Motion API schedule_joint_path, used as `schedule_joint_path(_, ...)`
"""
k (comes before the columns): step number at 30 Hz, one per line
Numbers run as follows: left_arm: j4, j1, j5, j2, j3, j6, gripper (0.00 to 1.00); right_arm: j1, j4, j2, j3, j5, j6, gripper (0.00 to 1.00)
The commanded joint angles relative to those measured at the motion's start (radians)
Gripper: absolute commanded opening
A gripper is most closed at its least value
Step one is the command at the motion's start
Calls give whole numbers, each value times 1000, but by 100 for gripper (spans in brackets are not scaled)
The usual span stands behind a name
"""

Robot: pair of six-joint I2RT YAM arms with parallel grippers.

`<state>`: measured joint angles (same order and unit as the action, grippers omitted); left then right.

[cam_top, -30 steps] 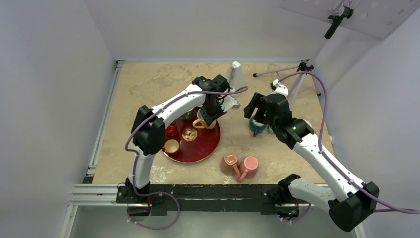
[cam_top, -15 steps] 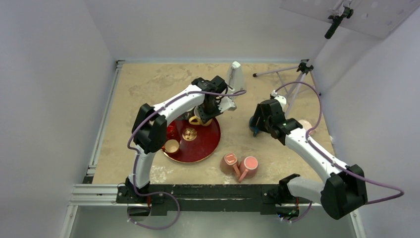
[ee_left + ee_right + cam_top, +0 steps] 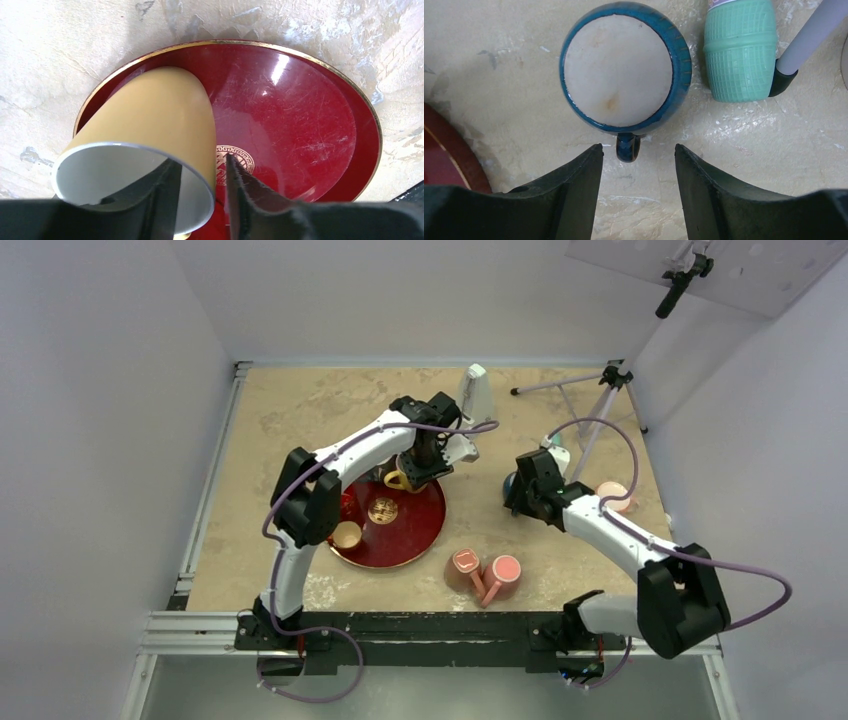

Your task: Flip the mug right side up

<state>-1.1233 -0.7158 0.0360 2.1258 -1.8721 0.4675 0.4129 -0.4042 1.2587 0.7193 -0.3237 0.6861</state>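
Note:
A yellow mug (image 3: 145, 115) with a white inside stands on the red plate (image 3: 310, 110), mouth toward the camera. My left gripper (image 3: 200, 162) is opening at its rim, one finger inside and one outside; it also shows in the top view (image 3: 418, 465). A blue mug (image 3: 624, 70) stands upside down on the table, pale base up, handle (image 3: 628, 146) pointing at my right gripper (image 3: 638, 147). That gripper is open, just above and short of the handle, touching nothing. In the top view the right gripper (image 3: 525, 490) hides most of the blue mug.
Two pink mugs (image 3: 463, 568) (image 3: 503, 573) stand upside down near the front. A green bottle (image 3: 736, 50) stands right beside the blue mug. A tripod (image 3: 600, 410) stands at the back right, with a pink dish (image 3: 612, 495) nearby. A small gold cup (image 3: 347, 534) sits on the plate's left.
My right arm has folded in and come down over the blue mug. My left gripper has shifted the yellow mug slightly back and left on the plate.

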Motion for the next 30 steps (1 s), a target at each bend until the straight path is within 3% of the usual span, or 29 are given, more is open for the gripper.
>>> schedule_joint_path(1,-2,2,19,-36,-62,1,46,-1,74,43,-10,-30,26,57)
schedule_joint_path(8,-76,2,125,-113,-99,-26,51,0,116,156,30,-46,16,47)
schedule_joint_path(15,-137,9,229,-196,-96,-83,52,0,145,202,38,-58,-4,0)
schedule_joint_path(21,-146,42,325,-264,-59,-136,59,0,160,149,54,-18,-76,0)
schedule_joint_path(27,-55,175,514,-327,-69,-298,73,1,231,-88,90,202,-139,0)
schedule_joint_path(30,-10,227,578,-352,-127,-370,80,1,365,-207,92,334,-81,0)
